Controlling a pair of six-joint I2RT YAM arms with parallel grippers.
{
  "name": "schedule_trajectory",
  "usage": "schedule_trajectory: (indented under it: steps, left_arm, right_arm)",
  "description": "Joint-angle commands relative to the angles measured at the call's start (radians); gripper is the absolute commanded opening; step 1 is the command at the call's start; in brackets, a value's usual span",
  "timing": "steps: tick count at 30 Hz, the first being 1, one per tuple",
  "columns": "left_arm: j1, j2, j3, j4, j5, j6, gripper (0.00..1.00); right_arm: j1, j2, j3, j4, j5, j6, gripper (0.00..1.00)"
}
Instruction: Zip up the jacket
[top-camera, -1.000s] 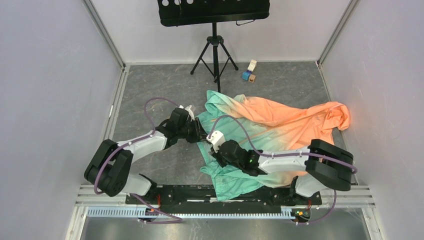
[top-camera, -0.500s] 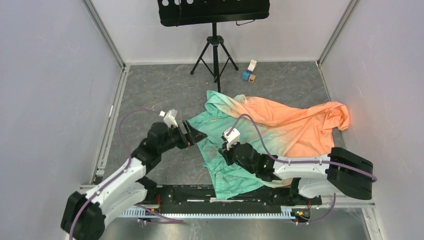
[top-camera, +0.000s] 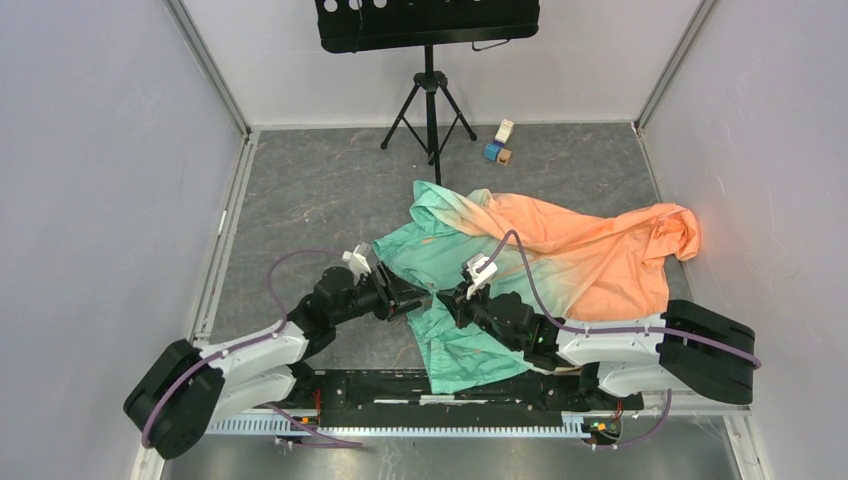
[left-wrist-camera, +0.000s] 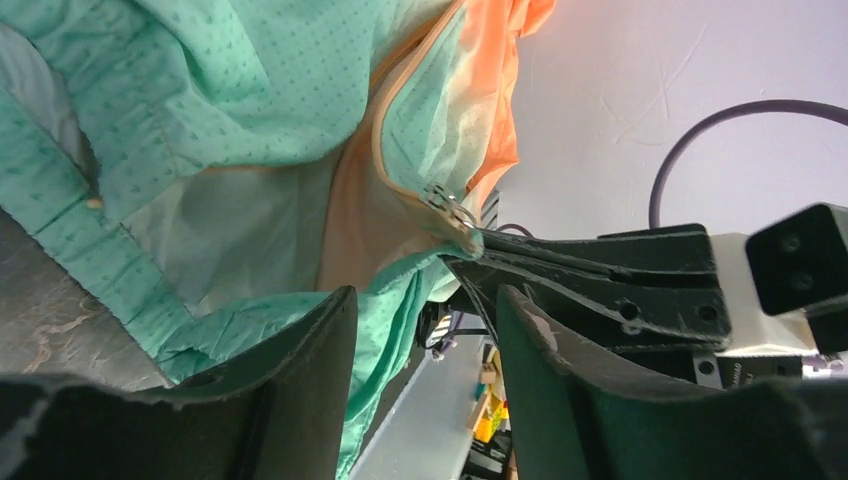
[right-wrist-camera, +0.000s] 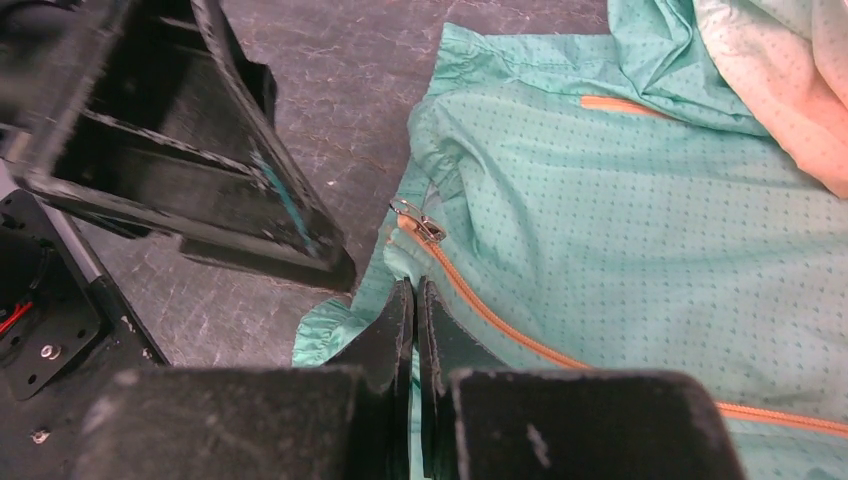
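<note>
The jacket (top-camera: 560, 255) lies crumpled on the grey floor, mint green near me and peach-orange at the far right. Its orange zipper line (right-wrist-camera: 520, 335) ends at a small metal slider (right-wrist-camera: 417, 224) by the hem. My right gripper (top-camera: 449, 300) is shut on the green hem fabric just below the slider, as the right wrist view (right-wrist-camera: 413, 292) shows. My left gripper (top-camera: 415, 300) is open, facing the right one close by. In the left wrist view (left-wrist-camera: 425, 330) a fold of green fabric (left-wrist-camera: 385, 310) hangs between its fingers, and the slider (left-wrist-camera: 447, 207) sits just beyond them.
A black music stand on a tripod (top-camera: 430, 100) stands at the back. Small blocks (top-camera: 500, 142) lie to its right. White walls close in the left and right sides. A black rail (top-camera: 380, 385) runs along the near edge under the jacket's hem.
My left arm rose a little and turned near the jacket's hem, its gripper now facing the right one. The right gripper shifted a little right, still holding the hem.
</note>
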Motion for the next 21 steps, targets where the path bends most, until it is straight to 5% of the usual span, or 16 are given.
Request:
schedule_trajectory:
  steps: [1,9,15,18,21]
  left_arm:
    - [-0.040,0.084,0.030,0.153,-0.038,-0.131,0.57]
    - [-0.073,0.089,0.014,0.206,-0.112,-0.139,0.50]
    - [-0.088,-0.044,0.015,0.056,-0.174,-0.094,0.60]
    - [-0.088,-0.078,0.029,0.002,-0.194,-0.095,0.73]
    - [-0.088,-0.050,0.068,-0.031,-0.187,-0.092,0.74]
  right_arm:
    - [0.003,0.007,-0.003,0.089,-0.034,-0.031,0.00]
    - [0.003,0.007,-0.012,0.085,-0.046,-0.040,0.00]
    - [0.003,0.016,-0.010,0.081,-0.047,-0.044,0.00]
    - [0.003,0.016,-0.009,0.083,-0.054,-0.049,0.00]
    - [0.003,0.019,-0.008,0.086,-0.056,-0.052,0.00]
